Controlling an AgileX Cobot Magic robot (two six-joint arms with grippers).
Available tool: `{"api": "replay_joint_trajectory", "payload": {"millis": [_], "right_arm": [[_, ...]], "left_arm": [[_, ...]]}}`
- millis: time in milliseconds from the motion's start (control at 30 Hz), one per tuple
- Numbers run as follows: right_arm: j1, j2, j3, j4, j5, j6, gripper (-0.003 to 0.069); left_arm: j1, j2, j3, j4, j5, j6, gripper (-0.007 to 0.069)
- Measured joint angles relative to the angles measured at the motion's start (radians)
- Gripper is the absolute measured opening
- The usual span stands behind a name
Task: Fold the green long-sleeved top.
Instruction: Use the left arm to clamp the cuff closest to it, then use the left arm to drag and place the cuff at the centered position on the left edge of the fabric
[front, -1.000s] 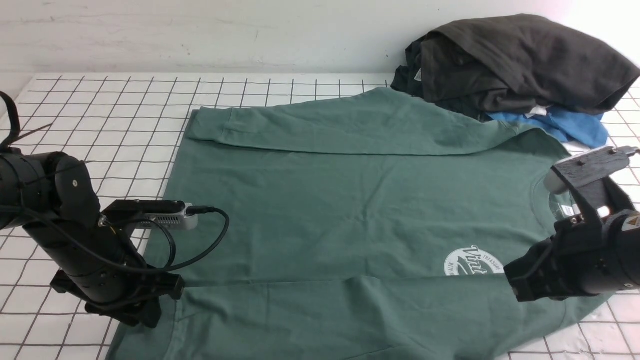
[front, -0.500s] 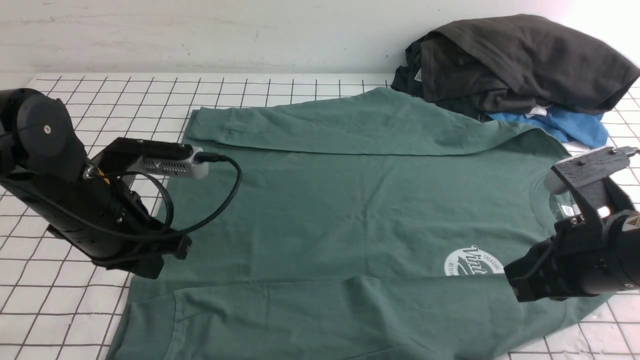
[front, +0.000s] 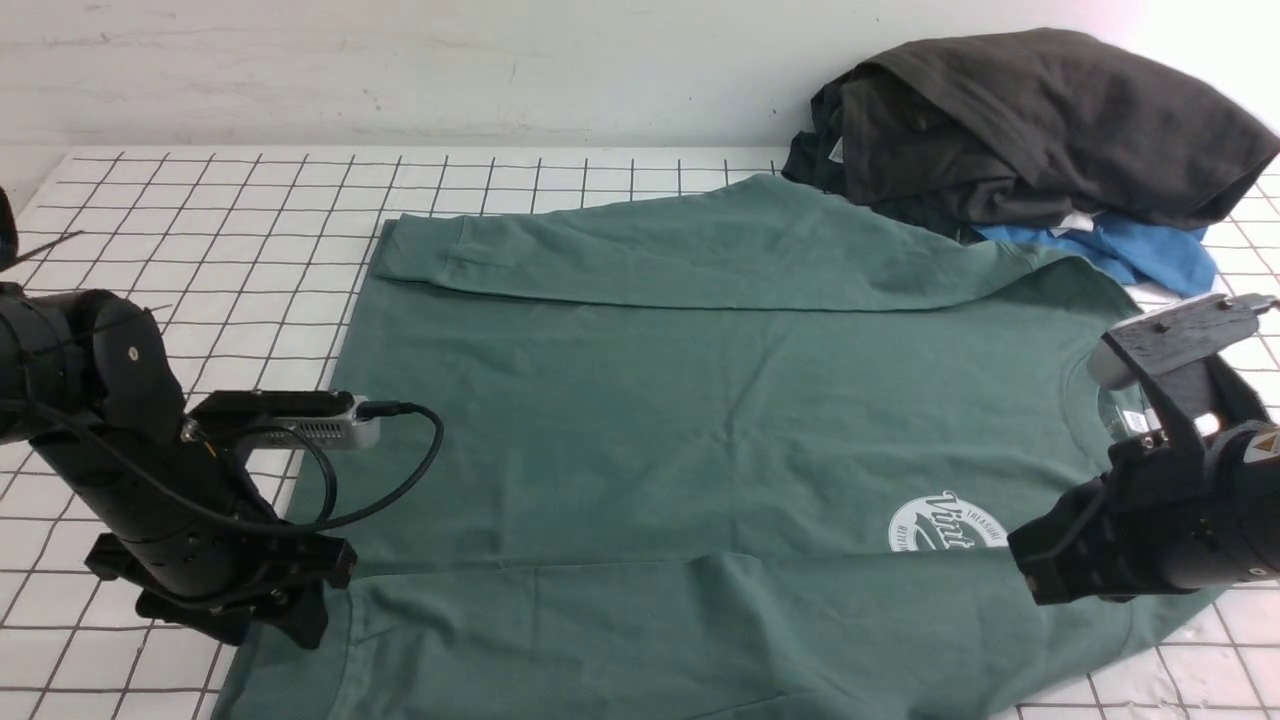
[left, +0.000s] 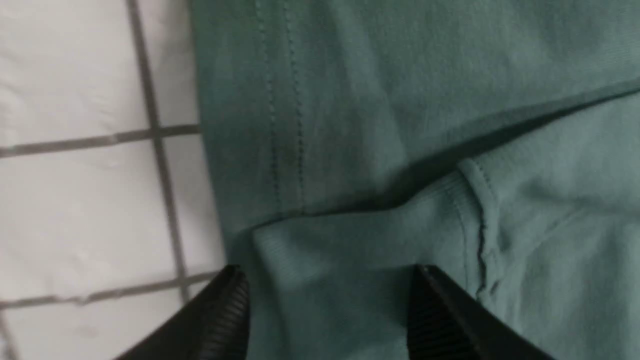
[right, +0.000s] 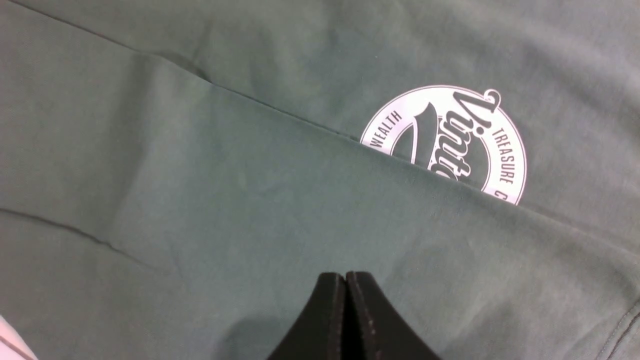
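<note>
The green long-sleeved top (front: 700, 400) lies flat on the gridded table, neck to the right and hem to the left, with both sleeves folded across the body. Its white round logo (front: 945, 525) is partly covered by the near sleeve and also shows in the right wrist view (right: 450, 140). My left gripper (front: 290, 625) is low at the near left corner of the top. In the left wrist view it (left: 330, 277) is open, its jaws either side of the near sleeve's cuff (left: 350, 240). My right gripper (front: 1030, 575) is shut and empty (right: 345, 280), well above the near sleeve.
A dark charcoal garment (front: 1030, 120) is heaped on a bright blue one (front: 1140, 250) at the far right, touching the top's far shoulder. The white gridded table (front: 200, 220) shows bare to the left and behind the top. A wall closes off the far side.
The left arm rose and swung away from the near edge half a second ago, then came back down to the top's near left corner. The right arm has not moved.
</note>
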Motion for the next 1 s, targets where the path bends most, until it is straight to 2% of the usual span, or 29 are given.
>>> {"api": "replay_joint_trajectory", "payload": {"millis": [133, 167, 200, 233, 300, 567, 767, 867, 1000], "right_arm": [[0.000, 0.000, 0.000, 0.001, -0.001, 0.000, -0.0010], [0.000, 0.000, 0.000, 0.001, -0.001, 0.000, -0.0010], [0.000, 0.000, 0.000, 0.001, -0.001, 0.000, -0.0010], [0.000, 0.000, 0.000, 0.001, -0.002, 0.000, -0.0010], [0.000, 0.000, 0.000, 0.002, -0.002, 0.000, -0.0010], [0.000, 0.000, 0.000, 0.002, -0.002, 0.000, -0.0010], [0.000, 0.000, 0.000, 0.002, -0.002, 0.000, -0.0010], [0.000, 0.000, 0.000, 0.002, -0.005, 0.000, -0.0010], [0.000, 0.000, -0.001, -0.002, -0.009, 0.000, -0.0010]], "left_arm": [[0.001, 0.016, -0.003, 0.000, -0.010, 0.001, 0.0251], [0.000, 0.016, -0.003, 0.000, -0.012, 0.001, 0.0191], [0.000, 0.016, -0.003, 0.000, -0.012, 0.001, 0.0181], [0.000, 0.014, -0.003, -0.001, -0.016, 0.001, 0.0100], [0.000, 0.002, -0.002, -0.008, -0.019, 0.002, 0.0034], [0.000, -0.096, -0.001, -0.016, -0.018, 0.003, 0.0022], [-0.023, -0.115, -0.017, -0.013, -0.001, 0.049, 0.0017], [-0.061, -0.127, -0.064, -0.012, 0.019, 0.078, 0.0015], [-0.159, -0.149, -0.316, -0.012, 0.054, 0.103, 0.0015]]}}
